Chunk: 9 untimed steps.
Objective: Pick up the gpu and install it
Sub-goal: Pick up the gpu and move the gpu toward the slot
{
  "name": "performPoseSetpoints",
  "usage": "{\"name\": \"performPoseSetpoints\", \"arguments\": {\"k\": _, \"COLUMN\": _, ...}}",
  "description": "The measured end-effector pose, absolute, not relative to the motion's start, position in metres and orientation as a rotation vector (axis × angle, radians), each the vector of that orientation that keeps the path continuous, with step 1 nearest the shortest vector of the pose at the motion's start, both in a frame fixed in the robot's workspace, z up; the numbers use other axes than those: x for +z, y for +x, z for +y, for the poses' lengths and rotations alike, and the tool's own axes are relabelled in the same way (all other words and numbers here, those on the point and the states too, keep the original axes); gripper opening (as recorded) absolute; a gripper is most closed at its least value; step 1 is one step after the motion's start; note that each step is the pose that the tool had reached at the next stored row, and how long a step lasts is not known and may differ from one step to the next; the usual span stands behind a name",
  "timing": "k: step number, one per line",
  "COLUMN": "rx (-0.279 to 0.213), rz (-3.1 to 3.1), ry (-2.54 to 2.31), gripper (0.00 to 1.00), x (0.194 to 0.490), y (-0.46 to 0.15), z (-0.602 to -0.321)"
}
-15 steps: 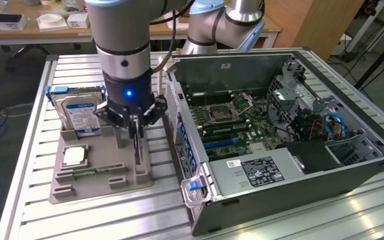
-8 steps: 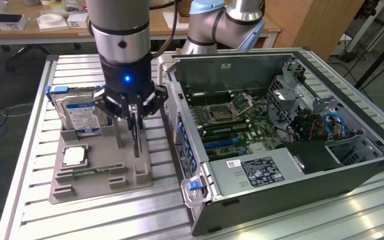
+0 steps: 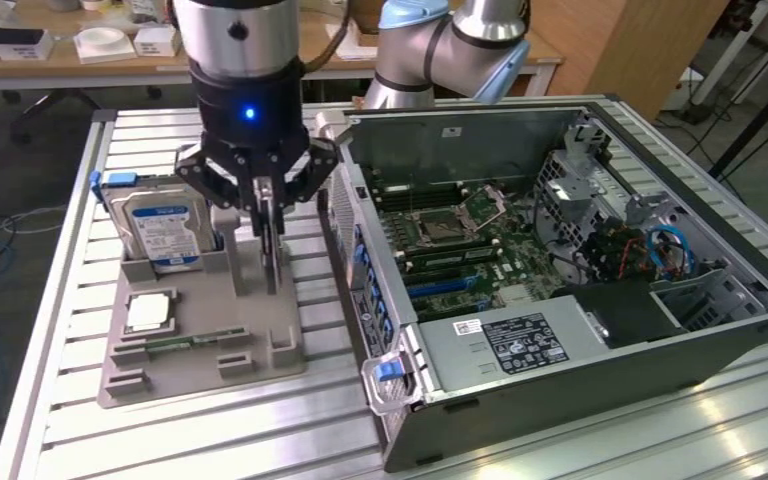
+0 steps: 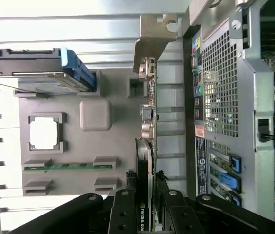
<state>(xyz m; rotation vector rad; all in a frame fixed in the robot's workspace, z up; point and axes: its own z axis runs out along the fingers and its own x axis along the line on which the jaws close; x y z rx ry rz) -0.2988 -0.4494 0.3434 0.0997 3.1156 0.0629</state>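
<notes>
The gpu (image 3: 272,258) stands on edge over the grey holder tray (image 3: 275,352), a thin green card with a black cooler. Seen edge-on in the wrist view, the gpu (image 4: 144,151) ends in a silver bracket (image 4: 153,36). My gripper (image 3: 268,210) comes down on it from above, and its black fingers (image 4: 123,210) sit tight against both faces of the card, so my gripper (image 4: 145,217) is shut on it. Whether the card's lower edge still rests in the tray I cannot tell. The open computer case (image 3: 704,335) lies on the exterior view's right, motherboard (image 3: 478,250) facing up.
The tray (image 4: 96,114) also holds a silver blue-labelled hard drive (image 3: 164,228), a CPU (image 3: 148,312) and a RAM stick (image 4: 66,166). The case's rear panel (image 4: 220,92) stands close beside the card. Everything rests on a slatted metal table (image 3: 157,430).
</notes>
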Motion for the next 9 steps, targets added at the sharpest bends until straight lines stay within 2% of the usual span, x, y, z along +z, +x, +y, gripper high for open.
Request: {"name": "performPoseSetpoints", "arguments": {"k": 9, "rx": 0.063, "rz": 3.115, "ry": 0.1, "gripper": 0.26, "x": 0.384, "y": -0.299, "z": -0.449}}
